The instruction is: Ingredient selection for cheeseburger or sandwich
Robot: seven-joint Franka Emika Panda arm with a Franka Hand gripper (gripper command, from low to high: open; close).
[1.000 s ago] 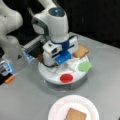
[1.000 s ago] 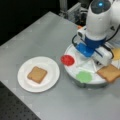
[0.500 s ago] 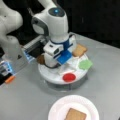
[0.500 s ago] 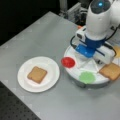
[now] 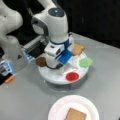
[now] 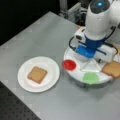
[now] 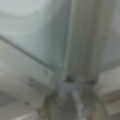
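One bread slice (image 5: 75,115) already on the white paper plate (image 5: 56,110), nothing stacked on it. Beyond, round white divided tray (image 5: 53,77) holding red piece (image 5: 72,76), green piece (image 5: 86,62), second bread slice (image 5: 78,49), dark-brown patty (image 5: 41,61). Gripper (image 5: 55,65) low inside tray near patty; jaw state cannot tell. Likely cheese slice partly visible.

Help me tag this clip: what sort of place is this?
Likely a robotics lab bench: a grey table, toy food on a round white tray, a bread slice on a paper plate, the gripper down on the tray.
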